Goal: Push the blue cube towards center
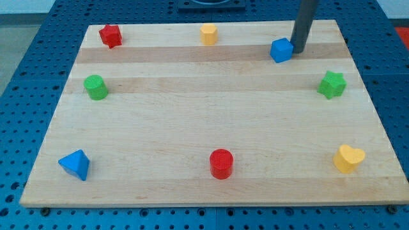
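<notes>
while my tip (298, 50) touches the blue cube (280, 50) on its right side, the wooden board (192, 128) carries eight blocks; it grips nothing

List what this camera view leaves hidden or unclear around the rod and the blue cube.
- My tip meets the blue cube on the view's right side; true contact cannot be confirmed, no gap shows.
- The rod's upper part and the arm are cut off by the view's top edge.
- The wooden board: its bottom right corner is cut off by the view's right edge.

Dark rod, near upright, entering from view's top; my tip (298, 50) down on board, touching blue cube (281, 50) at its right.
</notes>
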You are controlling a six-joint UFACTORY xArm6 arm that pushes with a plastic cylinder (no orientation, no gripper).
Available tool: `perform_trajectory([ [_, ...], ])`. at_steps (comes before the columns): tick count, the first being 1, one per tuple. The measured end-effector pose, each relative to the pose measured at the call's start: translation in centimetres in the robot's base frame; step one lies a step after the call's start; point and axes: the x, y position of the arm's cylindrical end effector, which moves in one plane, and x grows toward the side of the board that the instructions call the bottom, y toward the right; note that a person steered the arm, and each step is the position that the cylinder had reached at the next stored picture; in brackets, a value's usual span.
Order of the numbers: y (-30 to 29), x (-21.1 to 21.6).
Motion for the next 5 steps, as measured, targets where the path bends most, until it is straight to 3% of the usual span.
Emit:
perform_trajectory([
  [3,-7.0,1.0],
  [4,-7.8,1.6],
  [5,-5.0,1.6],
])
